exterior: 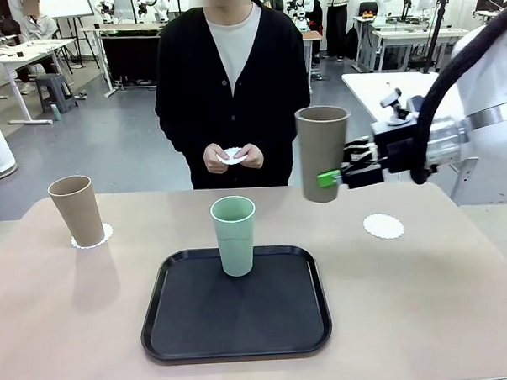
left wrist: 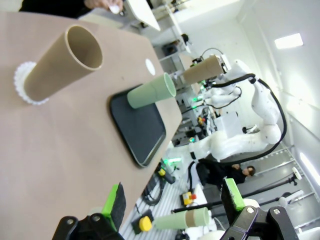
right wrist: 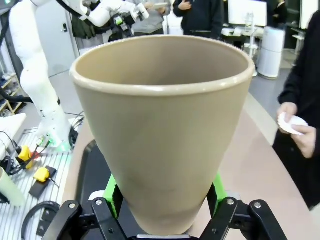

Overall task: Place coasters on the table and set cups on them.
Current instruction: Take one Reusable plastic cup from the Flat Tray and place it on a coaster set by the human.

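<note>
- Beige surface (exterior: 460,299) in a busy lab; a person stands at its far side.
- Tan cup (exterior: 323,153) hangs upright in the air over the surface's right half, with the right fingers (exterior: 326,179) closed on its lower wall.
- Judged light and rigid. The matte wall should give fair friction, and a side hold on the wall suits the taper.
- Bare coaster (exterior: 383,226) lies below and slightly right. It looks thin and may shift if the base drags.
- Green cup (exterior: 234,235) stands on the black tray (exterior: 235,353), without a coaster.
- Second tan cup (exterior: 77,210) stands on the left coaster (exterior: 91,239).
- The person's hands (exterior: 214,158) hold a third coaster (exterior: 232,156).
- Left fingers (left wrist: 114,200) are spread apart and empty.
</note>
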